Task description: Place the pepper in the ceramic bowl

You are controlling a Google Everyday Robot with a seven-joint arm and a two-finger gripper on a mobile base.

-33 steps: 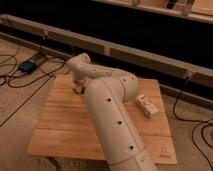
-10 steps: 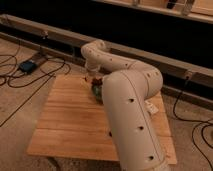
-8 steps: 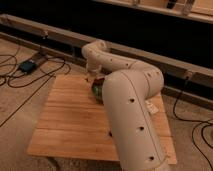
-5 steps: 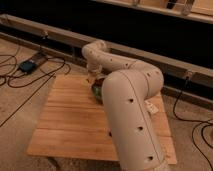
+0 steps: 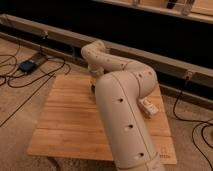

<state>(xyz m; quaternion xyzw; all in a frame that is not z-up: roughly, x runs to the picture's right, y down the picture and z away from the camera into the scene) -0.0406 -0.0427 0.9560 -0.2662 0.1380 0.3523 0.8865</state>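
Note:
My gripper [image 5: 93, 81] hangs from the cream arm over the back middle of the wooden table [image 5: 65, 120]. It is right above the ceramic bowl [image 5: 93, 89]. Only a dark green sliver of the bowl shows at the left edge of my big arm link [image 5: 122, 120]. The pepper is hidden; I cannot see it in the gripper, in the bowl or on the table.
A small white object [image 5: 148, 107] lies on the table's right side, beside the arm. Black cables and a dark box [image 5: 27, 65] lie on the carpet at the left. A dark wall with a rail runs behind the table.
Since 3.3 s ago the arm has swung from the table's back left to over the bowl, where it is still moving slowly.

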